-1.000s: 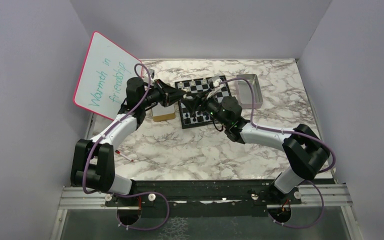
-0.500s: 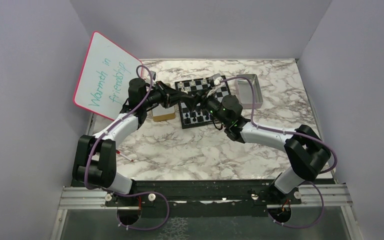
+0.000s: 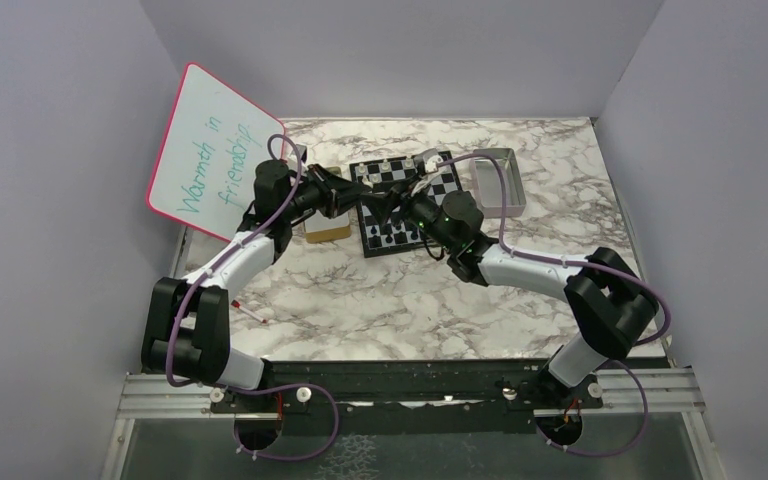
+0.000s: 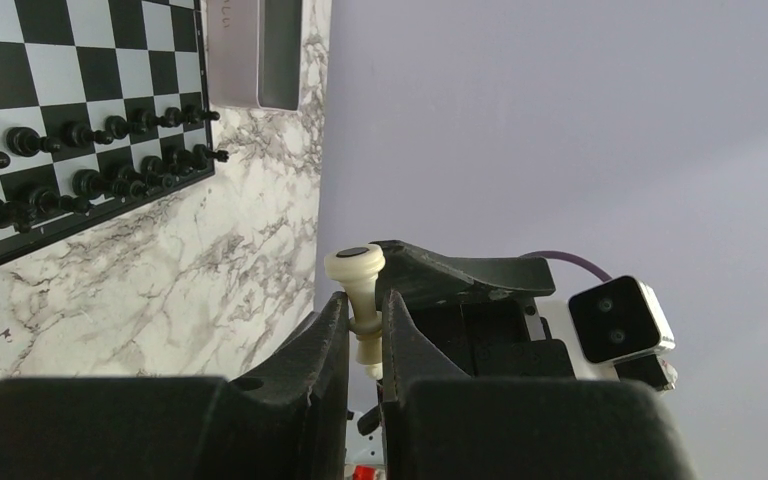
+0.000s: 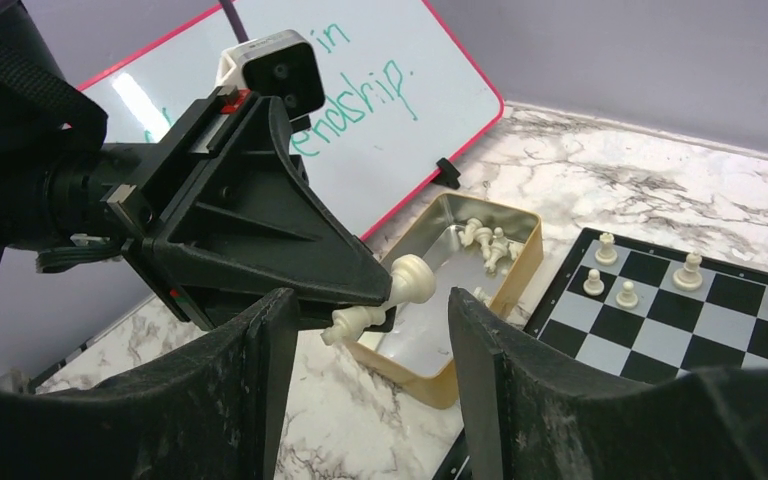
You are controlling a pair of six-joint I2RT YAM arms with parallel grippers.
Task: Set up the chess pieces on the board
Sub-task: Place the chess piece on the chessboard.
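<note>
My left gripper (image 3: pixel 362 191) is shut on a whitish chess piece (image 4: pixel 359 297), held sideways above the board's left edge. My right gripper (image 3: pixel 386 206) is open and faces it; in the right wrist view its fingers (image 5: pixel 260 340) flank that same piece (image 5: pixel 392 296) without touching. The board (image 3: pixel 441 186) has several white pieces (image 5: pixel 650 274) on its far rows and black pieces (image 4: pixel 90 152) in its near rows. More white pieces (image 5: pixel 487 241) lie in a gold tin (image 5: pixel 520 262).
The gold tin (image 3: pixel 326 233) sits left of the board, and a silver metal tray (image 3: pixel 513 187) sits to its right. A pink-rimmed whiteboard (image 3: pixel 210 148) leans at the back left. A red-tipped marker (image 3: pixel 247 311) lies on the marble table.
The left gripper has stayed almost still with the white piece. The right gripper has shifted a little left toward it, still open.
</note>
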